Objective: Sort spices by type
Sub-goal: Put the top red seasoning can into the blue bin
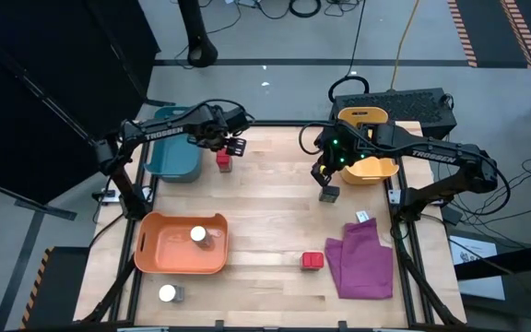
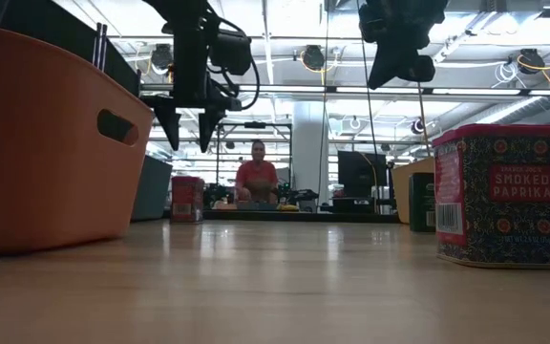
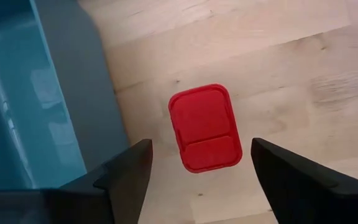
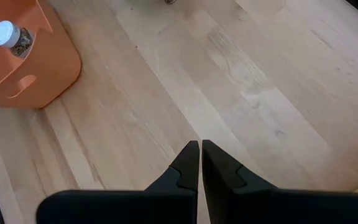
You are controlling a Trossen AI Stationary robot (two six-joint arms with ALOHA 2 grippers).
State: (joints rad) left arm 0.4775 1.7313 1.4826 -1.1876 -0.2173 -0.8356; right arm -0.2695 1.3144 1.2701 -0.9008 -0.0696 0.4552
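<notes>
Red on pale wood: 1 red tin (image 1: 223,161) stood upright on the table (image 1: 275,221), just beside the teal bin (image 1: 173,159). The left gripper (image 1: 230,146) hung directly above it with its fingers (image 3: 127,176) spread wide on either side of the lid and clear of it, grasping nothing. The low view showed the same tin (image 2: 187,198) standing on the wood with the fingertips up in the air over it.

The right gripper (image 1: 327,177) was near the yellow bin (image 1: 372,169), its fingers (image 4: 188,163) clenched together and empty. A dark grey tin (image 1: 328,194) stood on the table just below it in the high view; whether they touched could not be told.

A second red tin (image 1: 312,261) lay near the front of the table, just beside the purple cloth (image 1: 365,260); up close in the low view its label read smoked paprika. 1 clear jar with a white lid (image 1: 198,236) sat inside the orange bin (image 1: 155,249). Another jar (image 1: 168,293) stood on the table just in front of that bin.

A person (image 2: 257,177) in a red top sat in the room beyond the table.
</notes>
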